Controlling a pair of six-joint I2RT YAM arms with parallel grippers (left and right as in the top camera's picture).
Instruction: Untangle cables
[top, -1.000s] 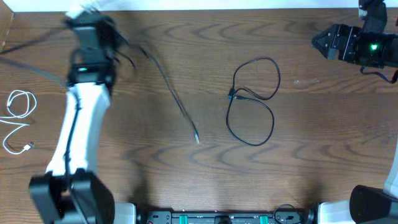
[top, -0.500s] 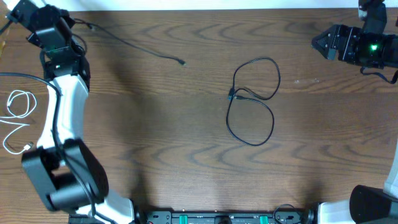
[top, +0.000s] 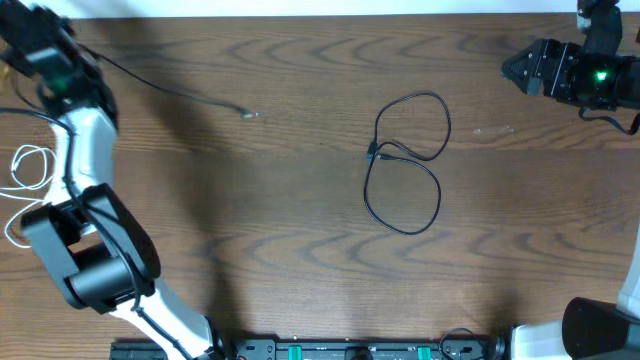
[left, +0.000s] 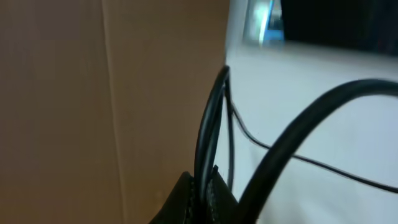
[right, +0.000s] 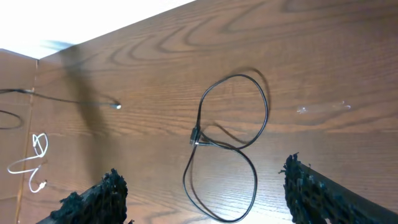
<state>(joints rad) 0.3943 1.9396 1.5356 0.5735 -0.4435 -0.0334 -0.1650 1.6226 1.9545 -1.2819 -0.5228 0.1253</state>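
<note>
Cable trails from clamped left hand; right hand gapes.

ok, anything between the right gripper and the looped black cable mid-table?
Nothing: just bare table between the right gripper and the looped black cable, clearest in the overhead view.

Wood table: looped black cable centre, white cable left edge.
</note>
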